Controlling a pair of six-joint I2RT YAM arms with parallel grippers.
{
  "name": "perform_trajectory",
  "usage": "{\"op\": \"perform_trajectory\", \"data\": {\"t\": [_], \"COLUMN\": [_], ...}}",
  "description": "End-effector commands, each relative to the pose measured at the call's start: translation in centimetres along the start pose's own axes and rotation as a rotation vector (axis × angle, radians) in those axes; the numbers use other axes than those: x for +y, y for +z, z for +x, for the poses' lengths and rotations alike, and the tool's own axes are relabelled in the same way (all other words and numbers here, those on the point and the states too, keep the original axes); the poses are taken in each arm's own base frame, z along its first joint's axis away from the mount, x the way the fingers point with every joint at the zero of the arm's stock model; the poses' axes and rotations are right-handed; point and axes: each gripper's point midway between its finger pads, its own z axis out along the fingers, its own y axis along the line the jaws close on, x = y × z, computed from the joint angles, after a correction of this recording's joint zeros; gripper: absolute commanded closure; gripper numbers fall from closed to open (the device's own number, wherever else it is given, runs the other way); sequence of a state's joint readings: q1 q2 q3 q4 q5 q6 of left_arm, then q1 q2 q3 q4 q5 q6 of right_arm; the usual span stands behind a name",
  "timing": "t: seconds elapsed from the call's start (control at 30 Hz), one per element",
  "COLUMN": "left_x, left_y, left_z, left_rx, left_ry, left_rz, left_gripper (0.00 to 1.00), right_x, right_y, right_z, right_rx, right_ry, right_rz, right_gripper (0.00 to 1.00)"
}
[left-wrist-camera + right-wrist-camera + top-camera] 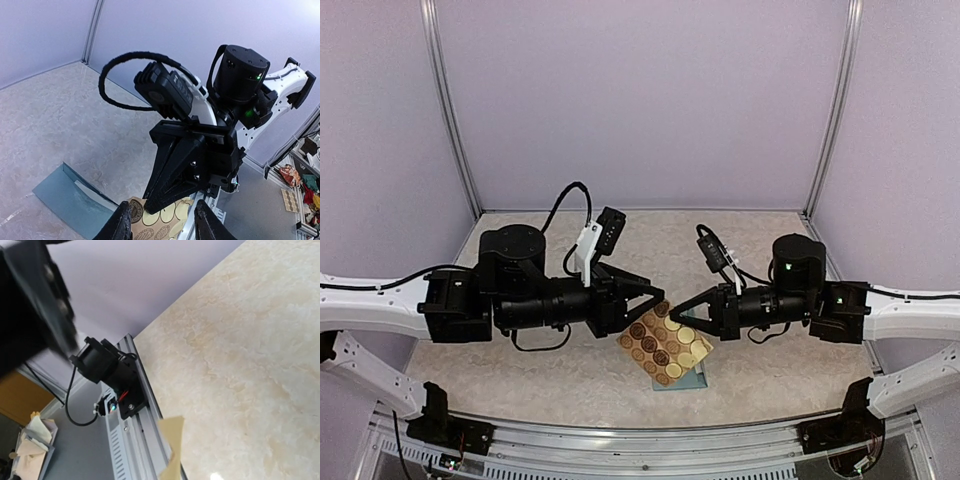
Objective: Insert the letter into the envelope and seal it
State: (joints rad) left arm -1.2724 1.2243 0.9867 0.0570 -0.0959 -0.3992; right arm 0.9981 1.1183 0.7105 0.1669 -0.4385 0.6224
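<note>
- From above, at the middle of the counter [520, 370], the left gripper [655, 298] and the right gripper [678, 312] are seen tip to tip, pointed at each other.
- Just below their tips a yellow-tan sticker sheet [665, 345] is spread, its rows of round stickers facing up.
- Most of the envelope [692, 381] is covered by that sheet; only a teal corner is shown at the sheet's near right edge, lying on the counter.
- Whether either gripper is open cannot be told from this height.
- At the left wrist, the left gripper [162, 225] is seen released: its two fingers [120, 225] stand apart at the bottom edge, with the sticker sheet [160, 220] between them but not pinched.
- The right gripper [150, 202] is seen head-on, its fingers clenched to a point on the top edge of the sheet.
- The envelope [65, 200] is laid flat on the counter [50, 125] to the lower left, and a paler edge is shown along its upper side.
- At the right wrist, the gripper's own fingers are not shown.
- One tan corner of the sticker sheet [172, 440] is seen rising from the bottom edge, above the marbled counter [250, 365] and beside a metal rail [137, 440].
- No part of the envelope is caught in this view.
</note>
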Motion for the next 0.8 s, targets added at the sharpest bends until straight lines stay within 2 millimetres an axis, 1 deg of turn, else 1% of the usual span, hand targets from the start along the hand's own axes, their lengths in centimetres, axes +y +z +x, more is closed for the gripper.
{"op": "perform_trajectory", "data": {"t": [0.0,0.13,0.2,0.27,0.47,0.77], "left_x": [-1.3,-0.4,0.0,-0.3,0.1,0.5], "left_y": [1.9,2.7,2.8,2.9,3.0,2.7], "left_z": [1.5,2.2,2.4,2.7,3.3,3.1], "left_rx": [0.075,0.103,0.107,0.122,0.141,0.124], "left_ry": [-0.018,-0.037,-0.044,-0.05,-0.062,-0.078], "left_rz": [0.065,0.039,0.03,0.051,0.051,0.051], "left_gripper": [0.6,0.6,0.6,0.59,0.58,0.72], "right_x": [0.8,1.9,2.3,2.5,3.3,4.1], "right_y": [0.2,-0.1,-0.2,-0.3,-0.4,-0.9], "right_z": [-1.1,-1.1,-1.1,-1.0,-0.9,-1.0], "right_rx": [-0.021,-0.025,-0.024,-0.024,-0.018,-0.025], "right_ry": [-0.01,-0.024,-0.029,-0.034,-0.048,-0.063], "right_rz": [-0.028,-0.086,-0.108,-0.121,-0.163,-0.199], "right_gripper": [1.0,1.0,1.0,1.0,1.0,1.0]}}
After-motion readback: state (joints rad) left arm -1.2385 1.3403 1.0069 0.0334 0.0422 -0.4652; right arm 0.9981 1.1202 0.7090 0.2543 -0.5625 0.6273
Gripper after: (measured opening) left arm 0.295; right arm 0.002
